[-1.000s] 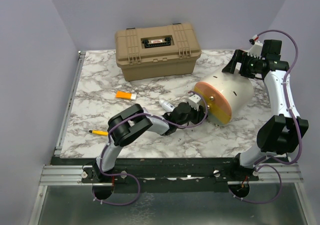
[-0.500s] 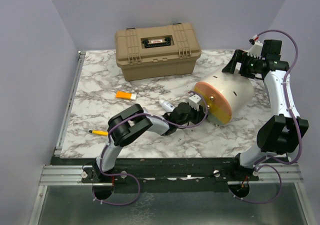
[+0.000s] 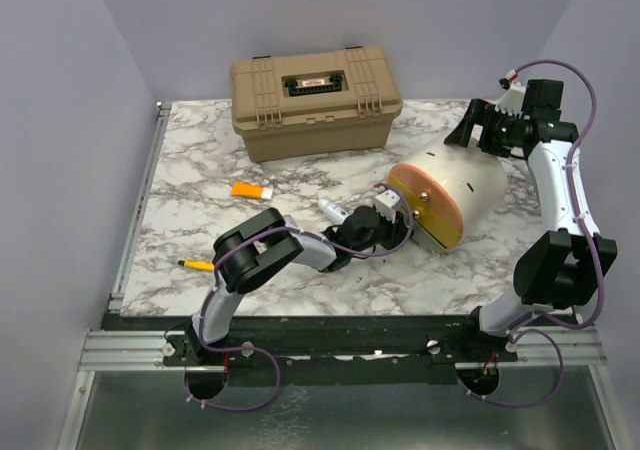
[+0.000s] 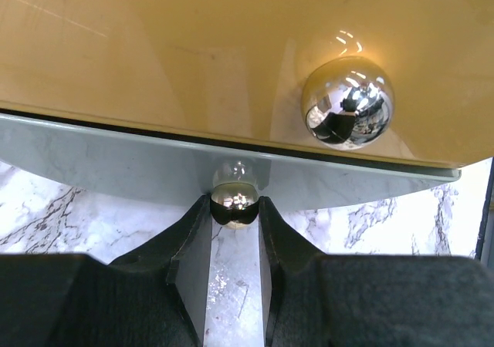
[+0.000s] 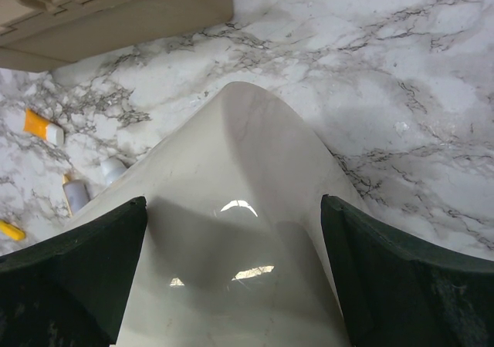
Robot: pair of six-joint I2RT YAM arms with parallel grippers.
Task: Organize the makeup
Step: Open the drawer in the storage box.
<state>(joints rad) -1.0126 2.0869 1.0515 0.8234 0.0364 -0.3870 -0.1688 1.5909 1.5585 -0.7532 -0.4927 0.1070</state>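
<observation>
1. The makeup lies loose on the table (image 3: 190, 170), none of it put away. The orange tube (image 3: 250, 190) and the yellow pencil (image 3: 198, 265) are well to the left. A pale tube (image 3: 332, 209) sits just beside my left wrist.
2. The glossy makeup organizer stands right of centre, its orange face (image 3: 428, 208) turned toward my left arm.
3. My left gripper (image 4: 235, 205) is closed on the small chrome ball (image 4: 235, 195) at the organizer's rim. The jaws are pinched narrow on either side of it. A larger chrome ball (image 4: 347, 102) sits above it on the orange face.
4. My right gripper (image 5: 233, 204) is spread wide astride the organizer's cream body. I cannot tell whether the pads press its walls.
5. I judge this to be the opening step: pull the drawer open so the makeup can go inside.
6. Next I should draw the small ball away from the face in a short, straight pull. The right gripper should steady the body so the organizer does not slide.
7. The ball is smooth and round, so it may slip from my pinch.
8. The tan case (image 3: 315, 100) stands shut at the back, apart from all this.
</observation>
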